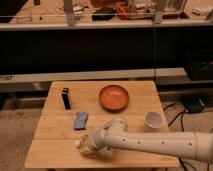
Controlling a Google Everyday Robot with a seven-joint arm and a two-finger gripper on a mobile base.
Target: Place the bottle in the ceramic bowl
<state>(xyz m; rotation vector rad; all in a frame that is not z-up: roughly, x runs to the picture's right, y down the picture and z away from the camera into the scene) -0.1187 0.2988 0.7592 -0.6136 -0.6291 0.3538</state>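
Observation:
The orange-brown ceramic bowl [114, 97] sits at the back middle of the wooden table [55, 156]. My gripper [89, 146] is low over the table's front left, at the end of the pale arm [155, 144] that comes in from the right. A small pale piece that looks like the bottle [80, 145] shows at the gripper's left end, mostly hidden by it. I cannot tell whether it is held. The gripper is well in front and to the left of the bowl.
A blue-grey sponge [80, 120] lies just behind the gripper. A black upright block [66, 98] stands at the back left. A white cup [153, 120] stands at the right. A dark shelf with cluttered items runs behind the table.

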